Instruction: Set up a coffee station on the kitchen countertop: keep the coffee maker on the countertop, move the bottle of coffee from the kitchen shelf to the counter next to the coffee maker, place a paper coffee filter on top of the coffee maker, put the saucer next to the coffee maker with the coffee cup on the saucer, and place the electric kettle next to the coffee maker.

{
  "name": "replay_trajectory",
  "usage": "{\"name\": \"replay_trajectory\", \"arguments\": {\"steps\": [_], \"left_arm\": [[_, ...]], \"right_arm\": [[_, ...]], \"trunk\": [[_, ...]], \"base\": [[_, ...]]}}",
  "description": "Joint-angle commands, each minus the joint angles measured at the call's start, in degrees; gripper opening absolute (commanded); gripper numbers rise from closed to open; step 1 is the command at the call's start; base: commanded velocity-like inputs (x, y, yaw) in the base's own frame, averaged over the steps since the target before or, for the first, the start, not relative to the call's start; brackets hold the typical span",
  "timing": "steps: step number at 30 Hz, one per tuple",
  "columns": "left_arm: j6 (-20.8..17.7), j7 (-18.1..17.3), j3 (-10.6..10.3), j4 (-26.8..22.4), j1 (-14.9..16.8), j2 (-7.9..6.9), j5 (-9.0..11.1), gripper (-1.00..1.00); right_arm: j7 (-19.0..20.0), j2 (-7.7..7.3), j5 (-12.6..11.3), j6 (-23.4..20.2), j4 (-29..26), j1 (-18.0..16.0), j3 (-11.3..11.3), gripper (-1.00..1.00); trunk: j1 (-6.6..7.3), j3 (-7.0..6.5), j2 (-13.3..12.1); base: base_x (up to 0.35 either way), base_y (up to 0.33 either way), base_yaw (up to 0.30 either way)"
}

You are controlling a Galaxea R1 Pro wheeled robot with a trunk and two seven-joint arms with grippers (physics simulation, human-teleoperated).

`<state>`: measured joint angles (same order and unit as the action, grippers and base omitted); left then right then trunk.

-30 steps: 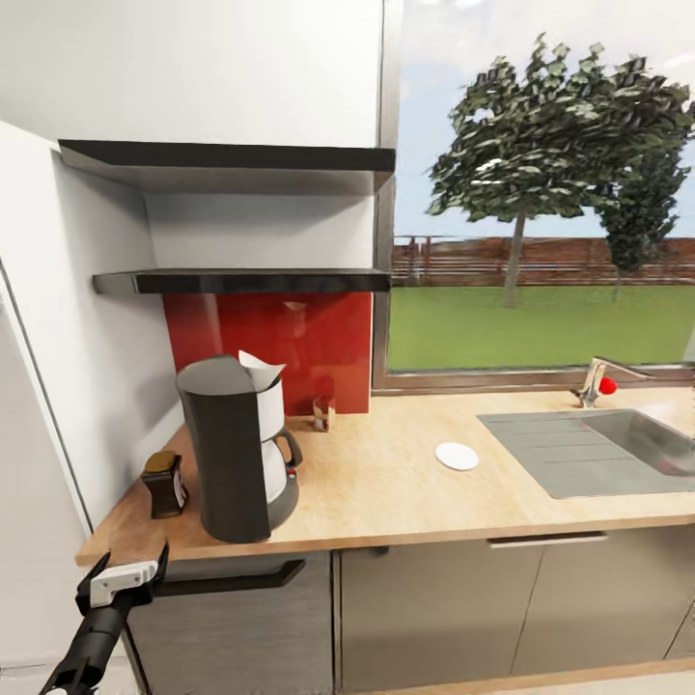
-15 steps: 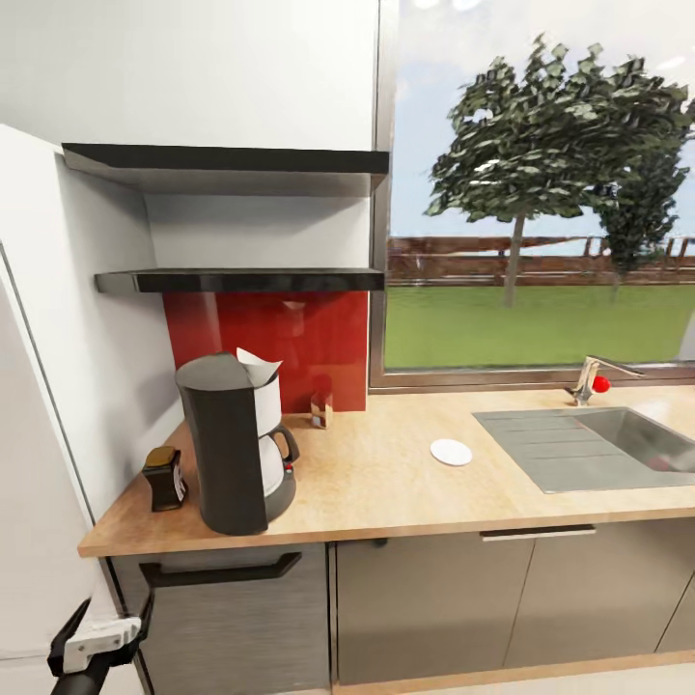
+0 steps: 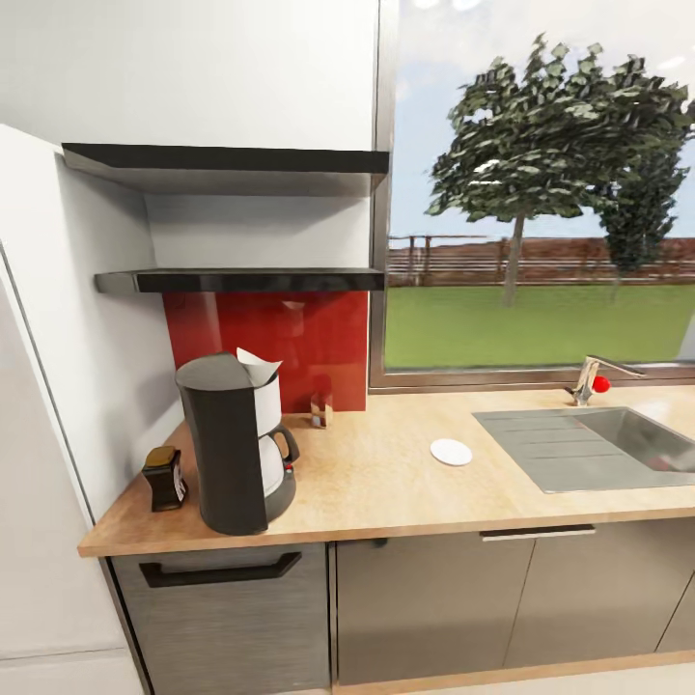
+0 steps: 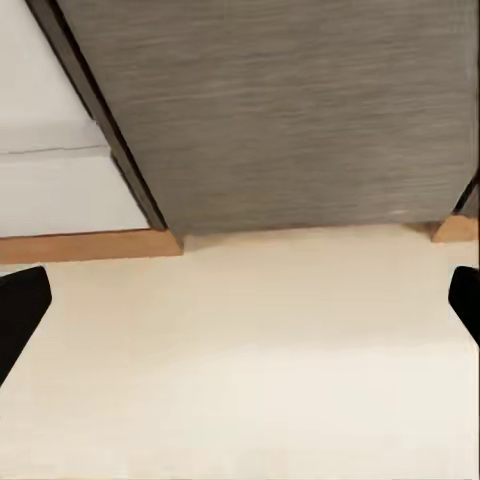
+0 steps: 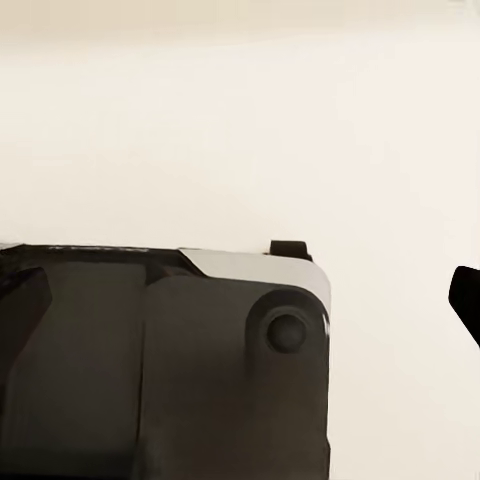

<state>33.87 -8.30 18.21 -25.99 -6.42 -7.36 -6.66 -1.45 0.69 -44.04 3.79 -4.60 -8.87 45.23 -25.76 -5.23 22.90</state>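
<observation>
The left claw [image 4: 240,300] is hanging with its fingers spread wide over pale floor [image 4: 240,380], facing a grey cabinet front [image 4: 290,110] just beyond it, while the right claw is showing two dark fingertips spread wide, one over the robot's base [image 5: 160,360] and the other over pale floor. Up on the wooden bench [image 3: 386,492], well above both claws, the coffee maker [image 3: 234,444] is standing with the paper filter [image 3: 259,368] sitting on top, the coffee bottle [image 3: 165,478] just beside it, and the white saucer [image 3: 451,452] lying well apart — toward the sink [image 3: 618,444].
</observation>
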Motion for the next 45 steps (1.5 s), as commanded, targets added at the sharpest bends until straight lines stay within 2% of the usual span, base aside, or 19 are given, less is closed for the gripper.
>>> {"name": "replay_trajectory", "arguments": {"steps": [1,4,8,9,10,11,14,16,19,22,23,25,34,45], "left_arm": [[0.1,-0.3,0.5,1.4,0.0,0.02,-1.4,1.00],[-0.4,-0.1,0.6,6.9,0.1,-0.31,-5.3,1.00],[-3.0,0.2,0.4,10.0,0.1,-0.52,-6.8,1.00],[-4.5,0.3,0.3,11.1,0.1,-0.56,-7.1,1.00],[-10.5,0.4,0.3,13.5,0.1,-0.56,-8.3,1.00],[-12.8,0.5,0.3,13.9,0.1,-0.54,-8.7,1.00],[-18.1,1.5,0.3,14.3,0.1,-0.42,-9.2,1.00],[-21.8,3.8,0.3,14.5,0.1,-0.29,-9.4,1.00],[-25.0,8.1,0.3,14.6,0.1,-0.29,-9.4,1.00],[-26.2,11.6,0.3,14.6,0.1,-0.17,-9.4,1.00],[-26.7,14.3,0.3,14.7,0.1,0.01,-9.4,1.00],[-26.9,15.7,0.3,15.1,0.1,0.08,-9.4,1.00],[-26.9,16.5,0.3,15.6,0.1,-0.45,-9.4,1.00],[-26.8,16.8,0.3,15.6,0.1,0.20,-9.4,1.00]], "right_arm": [[-0.1,0.01,-0.5,0.2,0.0,0.0,0.5,1.00],[-0.1,0.02,-0.6,0.2,-0.5,0.0,0.4,1.00],[-0.2,-0.03,-0.6,0.2,-1.9,0.0,0.3,1.00],[-0.2,-0.05,-0.6,0.2,-2.1,0.0,0.3,1.00],[-0.2,-0.01,-0.6,0.2,-2.8,0.0,0.3,1.00],[-0.2,0.00,-0.6,0.2,-3.2,0.0,0.3,1.00],[-0.2,0.01,-0.6,0.2,-4.0,0.0,0.4,1.00],[-0.2,-0.04,-0.6,0.2,-4.3,0.0,0.4,1.00],[-0.2,-0.07,-0.7,0.2,-4.3,0.0,0.4,1.00],[-0.3,-0.17,-0.8,0.2,-4.2,0.0,0.3,1.00],[-0.3,-0.22,-1.2,0.2,-4.1,0.0,0.3,1.00],[-0.3,-0.24,-1.6,0.1,-4.1,0.0,0.3,1.00],[-0.4,-0.25,-2.0,0.2,-4.0,0.0,0.4,1.00],[-0.4,-0.30,-2.0,0.2,-3.9,0.0,0.4,1.00]], "trunk": [[-0.02,0.00,0.0],[-0.02,0.00,0.0],[-0.02,0.00,0.0],[-0.02,0.00,0.0],[-0.02,0.00,0.0],[-0.02,0.00,0.0],[-0.02,0.00,0.0],[-0.02,0.00,0.0],[-0.02,0.00,0.0],[-0.02,0.00,0.0],[-0.02,0.00,0.0],[-0.02,0.00,0.0],[-0.02,0.00,0.0],[-0.02,0.00,0.0]], "base": [[0.000,0.000,0.000],[0.000,0.000,0.000],[0.000,0.000,0.000],[0.000,0.000,0.000],[0.000,0.000,0.000],[0.000,0.000,0.000],[0.000,0.000,0.000],[0.000,0.000,0.000],[0.000,0.000,0.000],[0.000,0.000,0.000],[0.000,0.000,0.000],[0.000,0.000,0.000],[0.000,0.000,0.000],[0.000,-0.120,0.000]]}}
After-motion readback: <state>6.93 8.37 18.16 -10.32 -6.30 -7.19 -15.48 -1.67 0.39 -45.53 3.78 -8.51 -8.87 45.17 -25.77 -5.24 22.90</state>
